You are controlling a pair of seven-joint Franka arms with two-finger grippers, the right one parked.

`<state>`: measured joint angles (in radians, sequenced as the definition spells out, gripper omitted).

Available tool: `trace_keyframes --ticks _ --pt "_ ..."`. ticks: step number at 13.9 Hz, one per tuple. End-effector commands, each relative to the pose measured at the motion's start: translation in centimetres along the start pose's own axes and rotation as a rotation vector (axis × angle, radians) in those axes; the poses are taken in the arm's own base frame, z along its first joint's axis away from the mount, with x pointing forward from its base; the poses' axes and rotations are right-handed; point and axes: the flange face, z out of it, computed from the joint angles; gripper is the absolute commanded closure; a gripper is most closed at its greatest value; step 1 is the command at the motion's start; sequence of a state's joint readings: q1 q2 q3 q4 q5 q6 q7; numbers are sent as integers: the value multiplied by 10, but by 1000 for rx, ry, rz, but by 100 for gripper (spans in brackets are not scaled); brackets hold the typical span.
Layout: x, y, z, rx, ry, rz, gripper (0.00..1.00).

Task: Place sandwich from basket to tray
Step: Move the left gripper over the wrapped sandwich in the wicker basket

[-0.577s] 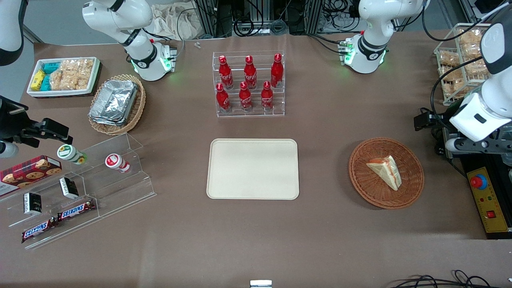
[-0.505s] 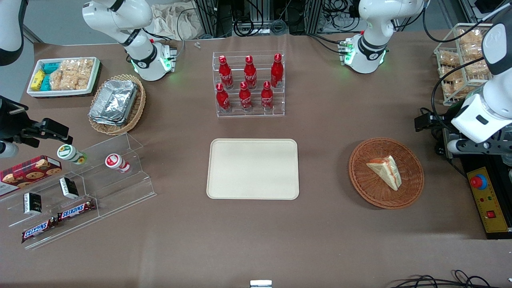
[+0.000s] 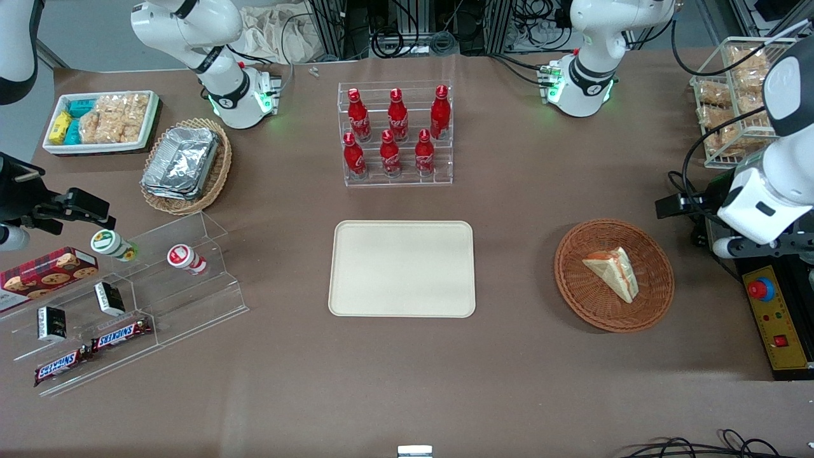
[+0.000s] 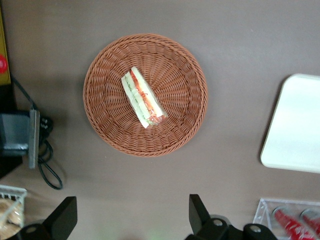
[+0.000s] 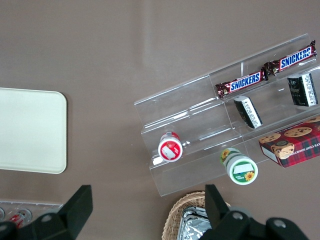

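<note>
The sandwich (image 3: 613,271), a pale wedge in clear wrap with red-orange and green filling, lies in the round reddish-brown wicker basket (image 3: 655,302) toward the working arm's end of the table. The left wrist view shows the sandwich (image 4: 143,97) near the middle of the basket (image 4: 105,125). The cream-beige tray (image 3: 402,268) lies bare at the table's middle; one end of the tray (image 4: 295,125) also shows in the left wrist view. My left gripper (image 3: 675,205) hangs high beside the basket, a little farther from the front camera than it. The gripper (image 4: 131,215) is open wide and holds nothing.
A clear rack of red bottles (image 3: 395,133) stands farther from the front camera than the tray. A wire rack of snack bags (image 3: 731,102) and a yellow control box (image 3: 776,321) sit at the working arm's end. Snack shelves (image 3: 127,299) and a tan foil basket (image 3: 184,165) lie toward the parked arm's end.
My left arm has shifted a little, and the gripper has moved slightly toward the basket. The sandwich, basket and tray have not moved.
</note>
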<state>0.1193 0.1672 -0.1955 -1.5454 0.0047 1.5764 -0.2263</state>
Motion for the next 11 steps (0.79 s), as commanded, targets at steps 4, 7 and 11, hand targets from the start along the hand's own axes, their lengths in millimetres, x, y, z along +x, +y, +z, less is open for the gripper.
trace_keyframes --ticks 4,7,11 --pt "18 -2 60 10 20 -221 0" --pt "24 -7 118 87 36 -285 0" --pt "38 -2 180 77 60 -474 0"
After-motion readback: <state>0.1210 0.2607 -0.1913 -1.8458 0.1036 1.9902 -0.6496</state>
